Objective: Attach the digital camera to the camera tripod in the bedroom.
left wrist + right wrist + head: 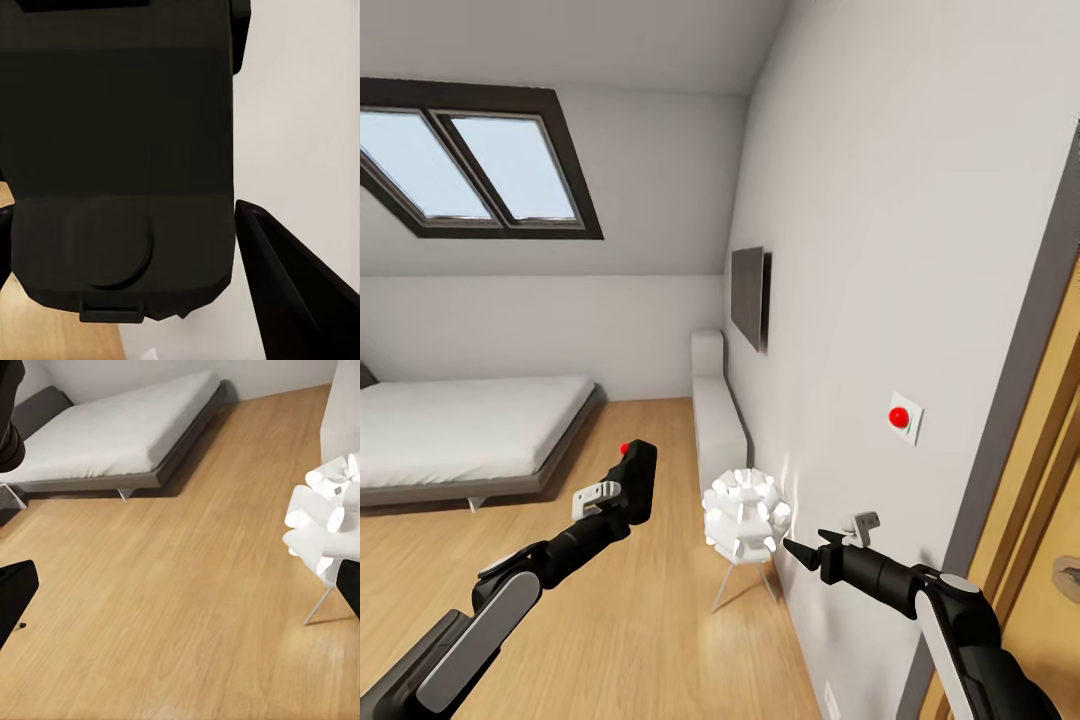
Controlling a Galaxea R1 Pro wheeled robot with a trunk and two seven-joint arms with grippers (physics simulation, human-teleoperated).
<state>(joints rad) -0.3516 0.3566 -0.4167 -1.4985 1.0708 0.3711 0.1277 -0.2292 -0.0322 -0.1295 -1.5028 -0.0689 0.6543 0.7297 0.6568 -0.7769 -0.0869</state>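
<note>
My left gripper [632,492] is shut on the digital camera [641,472], a small black body with a red button on top, held up over the wood floor. In the left wrist view the camera's dark body [120,150] sits close in, with one black finger [300,300] beside it. My right gripper [793,548] hangs near the grey wall, beside a white lamp. Its fingers [13,600] stand wide apart, so it is open and holds nothing. The camera tripod is out of view.
A grey bed [460,425] lies at the left under a skylight [470,165]. A white floor lamp [745,515] on thin legs stands by the right wall. Behind it are a low white cabinet [715,420] and a wall screen [748,295]. A wooden door frame [1050,480] is at the far right.
</note>
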